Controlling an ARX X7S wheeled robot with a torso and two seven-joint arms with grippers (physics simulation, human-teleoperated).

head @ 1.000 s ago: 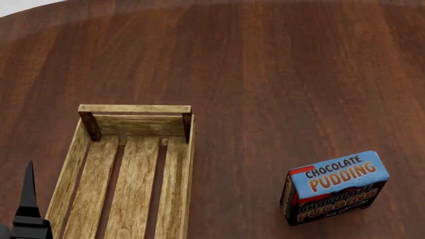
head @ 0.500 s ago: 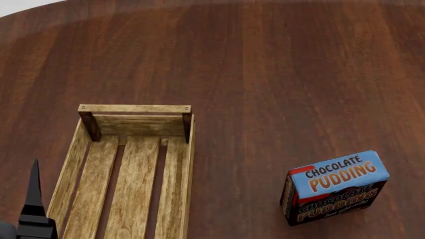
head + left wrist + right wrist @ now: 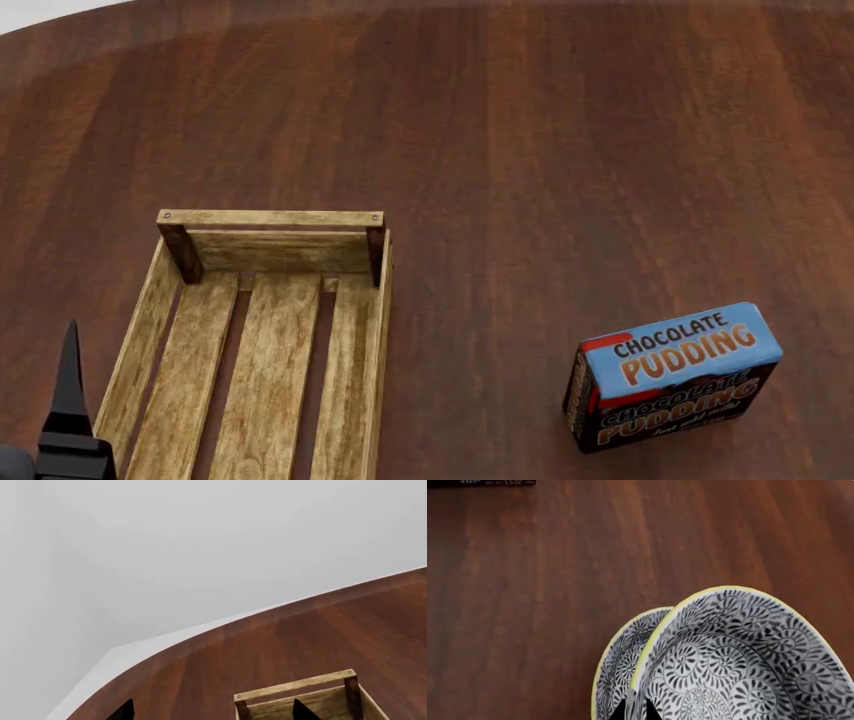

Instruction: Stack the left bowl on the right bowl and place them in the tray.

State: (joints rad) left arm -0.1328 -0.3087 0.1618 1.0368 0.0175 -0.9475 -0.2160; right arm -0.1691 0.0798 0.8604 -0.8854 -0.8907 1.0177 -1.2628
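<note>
The tray (image 3: 267, 330), a long light-wood crate with a slatted bottom, lies at the lower left of the head view; its far end shows in the left wrist view (image 3: 300, 695). Two black-and-white patterned bowls with yellow rims appear only in the right wrist view, the upper bowl (image 3: 747, 670) tilted above the lower bowl (image 3: 614, 665). My right gripper (image 3: 634, 714) is shut on the upper bowl's rim, above the table. My left gripper (image 3: 212, 714) is open and empty beside the tray's left side. One of its fingers (image 3: 67, 400) shows in the head view.
A blue-and-black chocolate pudding box (image 3: 674, 375) stands at the right of the brown wooden table (image 3: 561, 150). The box's edge shows at the border of the right wrist view (image 3: 487, 482). The table's curved far edge (image 3: 200, 630) meets a white floor.
My left gripper's finger has shifted slightly right in the head view over the last second. The tray and the pudding box have not moved.
</note>
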